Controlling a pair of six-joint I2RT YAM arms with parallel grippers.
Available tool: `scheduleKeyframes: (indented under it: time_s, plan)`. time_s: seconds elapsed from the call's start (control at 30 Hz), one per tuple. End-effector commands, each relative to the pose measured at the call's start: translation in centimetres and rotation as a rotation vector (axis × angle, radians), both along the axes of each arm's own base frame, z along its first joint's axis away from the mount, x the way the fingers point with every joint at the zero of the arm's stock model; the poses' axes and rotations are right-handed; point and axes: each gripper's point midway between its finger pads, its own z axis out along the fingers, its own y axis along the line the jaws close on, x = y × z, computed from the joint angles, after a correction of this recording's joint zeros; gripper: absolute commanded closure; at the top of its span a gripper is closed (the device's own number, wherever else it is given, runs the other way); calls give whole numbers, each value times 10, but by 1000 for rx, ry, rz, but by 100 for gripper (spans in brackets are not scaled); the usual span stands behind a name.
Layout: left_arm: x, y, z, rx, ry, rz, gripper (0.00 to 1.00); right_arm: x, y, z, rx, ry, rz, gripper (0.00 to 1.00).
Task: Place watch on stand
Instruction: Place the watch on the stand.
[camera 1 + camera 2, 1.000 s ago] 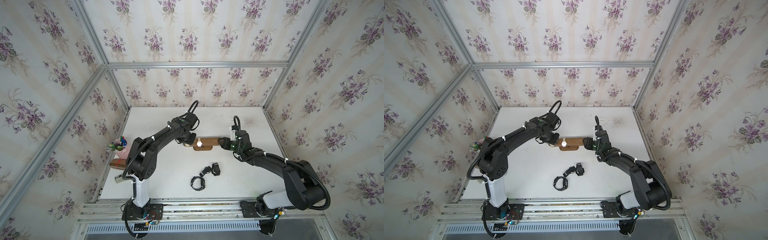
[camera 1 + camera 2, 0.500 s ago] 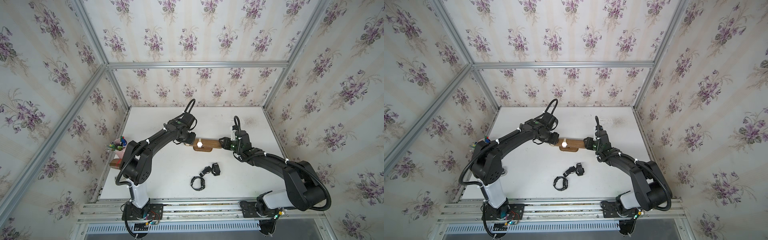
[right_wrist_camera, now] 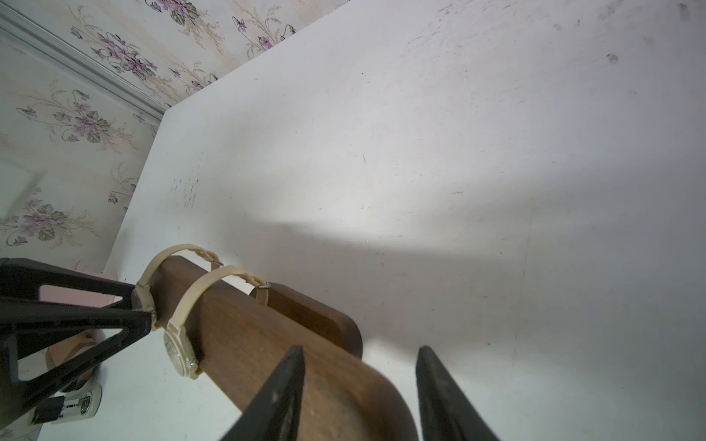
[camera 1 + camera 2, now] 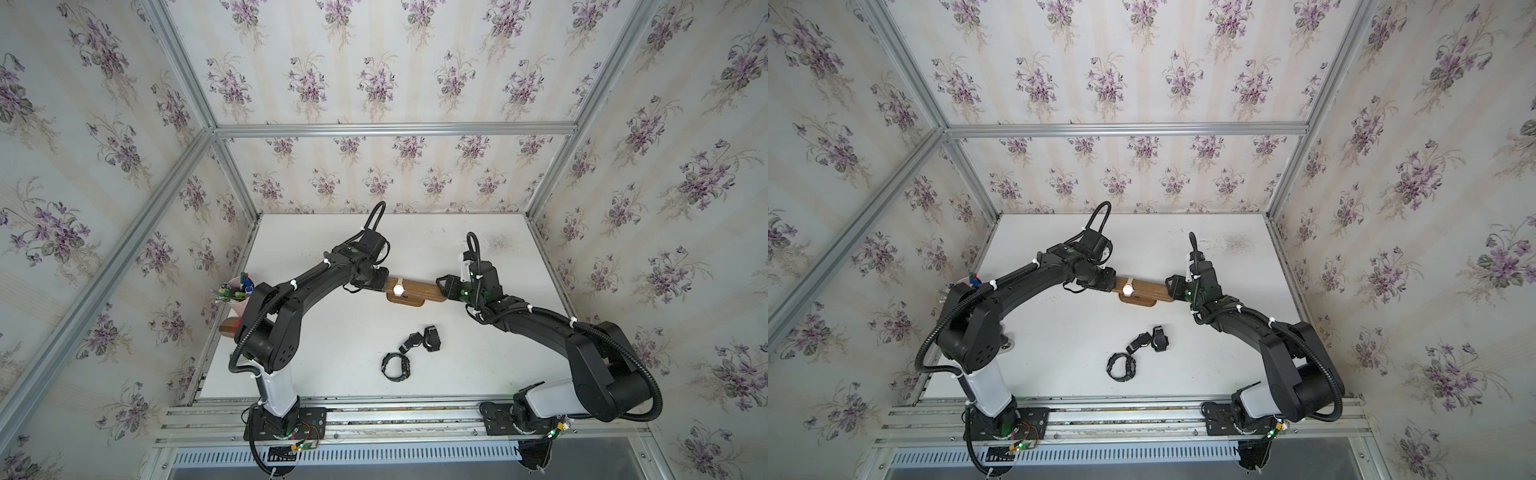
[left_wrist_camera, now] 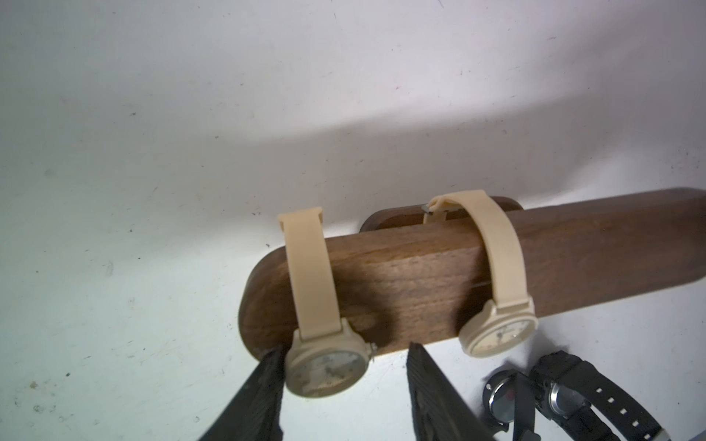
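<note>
Left claw [image 5: 345, 347] is down at the stand [image 5: 412, 282], right on the bar's rounded end, and the watch [image 5: 326, 368] is on there: beige strap draped over the top of the bar, face hanging at the lower front edge. The jaws stand apart on either side of that face. One finger [image 5: 263, 385] sits against the case and the other shows a clear gap past the crown, so nothing is clamped. Further along the bar there's a second watch [image 5: 496, 338], same beige, strap over the wood the same way, face tilted at the front edge; in a top view it shows as a pale dot just beside the left claw. Over at the far end, right claw [image 3: 361, 347] sits astride the bar's tip, a finger on each side, and whether they pinch the wood I cannot tell. The stand lies across the middle of the table [image 4: 332, 324], between the two arms, base flat on the white top. Nearer the front, well apart from the stand, black watches [image 4: 430, 338] lie loose. At the left edge, a pink cup [image 4: 241, 297] with pens.
</note>
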Motion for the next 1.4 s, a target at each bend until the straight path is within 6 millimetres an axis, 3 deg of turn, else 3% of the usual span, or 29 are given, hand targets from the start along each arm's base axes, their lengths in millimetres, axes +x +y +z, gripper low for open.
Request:
scheduleKeyframes:
  time_s: [0.0, 0.23, 0.43, 0.73, 0.93, 1.37]
  plan:
    - [2, -6, 1, -28, 4, -3, 52, 2, 5, 2, 8, -13, 12, 47]
    - [4, -10, 4, -36, 1, -15, 55, 4, 6, 3, -6, -14, 9, 45]
    - [8, -8, 12, -21, -24, -19, 48, 1, -8, 12, -58, -34, -31, 37]
    - [13, -8, 8, 6, -9, -31, 48, -24, -8, 8, -15, 13, -3, 31]
    - [16, -5, 3, 17, -8, -26, 42, -35, -1, 6, 48, 29, 31, 28]
    - [16, -17, 4, -15, -2, -74, 44, -34, 5, 2, 44, 61, 47, 34]
